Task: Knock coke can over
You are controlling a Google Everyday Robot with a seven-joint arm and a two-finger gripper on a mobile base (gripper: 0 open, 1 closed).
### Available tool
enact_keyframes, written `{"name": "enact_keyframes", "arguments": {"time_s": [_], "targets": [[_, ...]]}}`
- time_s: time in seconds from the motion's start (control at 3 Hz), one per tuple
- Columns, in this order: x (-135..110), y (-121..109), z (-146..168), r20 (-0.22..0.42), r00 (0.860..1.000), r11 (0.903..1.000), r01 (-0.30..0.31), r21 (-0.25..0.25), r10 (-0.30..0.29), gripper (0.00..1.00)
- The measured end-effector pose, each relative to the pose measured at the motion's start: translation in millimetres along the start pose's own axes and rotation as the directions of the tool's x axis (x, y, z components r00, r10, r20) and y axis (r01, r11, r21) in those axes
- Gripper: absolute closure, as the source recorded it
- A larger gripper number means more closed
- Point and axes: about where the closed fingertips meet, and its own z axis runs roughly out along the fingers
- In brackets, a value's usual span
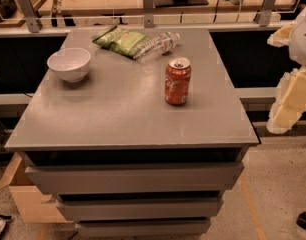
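The gripper (289,104) hangs at the right edge of the view, off the table (118,119); it is spread wide open. The can (178,82) stands upright on the table, well apart from it. Behind the can lie a bottle (160,43) and bag (119,40).

White script on the coke can (177,81) is unreadable; jaws at the view's right edge.

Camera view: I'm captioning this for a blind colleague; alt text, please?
A red coke can stands upright on a grey table, with a plastic bottle, green bag and white bowl behind it. The gripper hangs beyond the table's right edge, clear of the can.
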Motion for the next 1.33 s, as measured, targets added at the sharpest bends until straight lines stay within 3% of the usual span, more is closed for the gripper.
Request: {"name": "enact_keyframes", "arguments": {"time_s": [0.33,0.67,1.0,1.33], "targets": [[0.0,0.0,-0.1,0.000,1.000,1.0000,0.000,0.000,0.000,0.00],[-12.1,-9.0,38.0,0.078,0.995,0.9958,-0.058,-0.071,0.064,0.00],[-23.9,-21.7,71.8,0.145,0.982,0.9858,-0.103,-0.133,0.122,0.00],[-39.3,-37.1,91.5,0.218,0.959,0.9783,-0.152,-0.141,0.180,0.00]]}}
